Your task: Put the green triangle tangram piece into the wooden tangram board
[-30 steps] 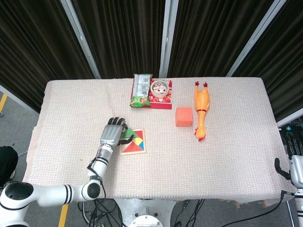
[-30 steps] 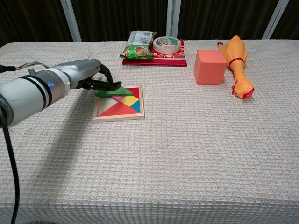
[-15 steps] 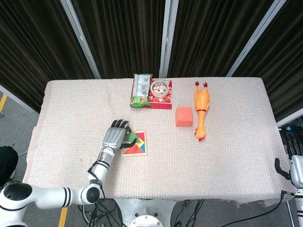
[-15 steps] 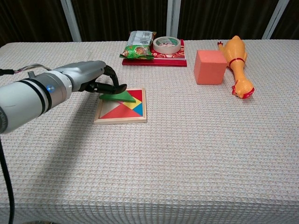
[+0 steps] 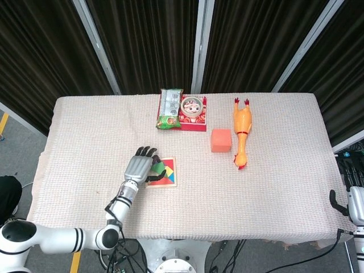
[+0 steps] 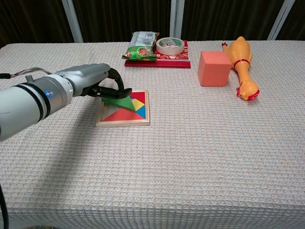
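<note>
On the beige woven tablecloth (image 6: 190,157) before dark curtains (image 5: 148,45), the left hand (image 6: 93,83) pinches the flat green triangle tangram piece (image 6: 122,101), tilted over the square wooden tangram board's (image 6: 123,121) left edge.

I see the table (image 5: 85,131), covered edge to edge in a pale waffle-weave cloth. Directly on it left of centre, about midway front to back, lies the wooden tangram board (image 6: 123,118). Toward the back sits a red tray (image 6: 157,61). Right of that I have an orange cube (image 6: 214,68), and just beside the cube a rubber chicken (image 6: 241,64) lies lengthwise, head toward me.
</note>
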`<state>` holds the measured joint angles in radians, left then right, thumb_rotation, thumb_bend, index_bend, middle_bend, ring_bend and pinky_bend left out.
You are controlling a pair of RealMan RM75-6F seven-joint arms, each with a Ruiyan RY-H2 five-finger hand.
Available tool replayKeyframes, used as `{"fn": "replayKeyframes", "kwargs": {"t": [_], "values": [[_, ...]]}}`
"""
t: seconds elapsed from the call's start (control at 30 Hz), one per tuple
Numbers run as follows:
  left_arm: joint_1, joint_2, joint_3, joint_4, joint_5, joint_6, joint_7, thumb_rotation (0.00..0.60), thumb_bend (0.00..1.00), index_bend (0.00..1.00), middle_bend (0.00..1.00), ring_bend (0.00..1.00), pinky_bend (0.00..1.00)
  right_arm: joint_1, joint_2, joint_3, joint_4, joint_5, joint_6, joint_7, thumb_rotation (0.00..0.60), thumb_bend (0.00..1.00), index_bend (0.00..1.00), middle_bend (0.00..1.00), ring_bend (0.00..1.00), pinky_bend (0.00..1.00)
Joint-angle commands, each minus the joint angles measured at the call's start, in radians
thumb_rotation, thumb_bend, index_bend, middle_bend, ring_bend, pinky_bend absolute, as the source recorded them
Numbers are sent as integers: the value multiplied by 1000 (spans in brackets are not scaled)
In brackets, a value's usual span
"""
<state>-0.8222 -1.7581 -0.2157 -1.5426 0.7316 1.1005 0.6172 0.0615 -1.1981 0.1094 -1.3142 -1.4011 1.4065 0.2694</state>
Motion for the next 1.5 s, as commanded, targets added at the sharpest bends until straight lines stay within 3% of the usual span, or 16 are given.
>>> {"fn": "replayKeyframes", "kwargs": {"t": [0.03,0.77,1.0,1.23,1.5], "values": [[7,9,9,-22,10,8,-1,178,301,330,85,0,0,-1,1,1,-2,-1,4,0,600,435,0,0,0,0],[29,34,35,-98,50,29,0,177,301,366,84,0,0,0,4,1,-10,0,1,-10,600,435,0,0,0,0],[23,22,8,-51,56,28,-17,181,301,309,85,0,0,0,4,0,-11,1,2,-11,600,435,0,0,0,0],[7,3,3,21,-16,-11,12,179,302,314,85,0,0,0,1,1,-1,3,-3,-2,600,435,0,0,0,0],[2,-1,6,15,-7,-16,12,182,301,332,85,0,0,0,-1,1,4,2,-2,3,600,435,0,0,0,0]]}}
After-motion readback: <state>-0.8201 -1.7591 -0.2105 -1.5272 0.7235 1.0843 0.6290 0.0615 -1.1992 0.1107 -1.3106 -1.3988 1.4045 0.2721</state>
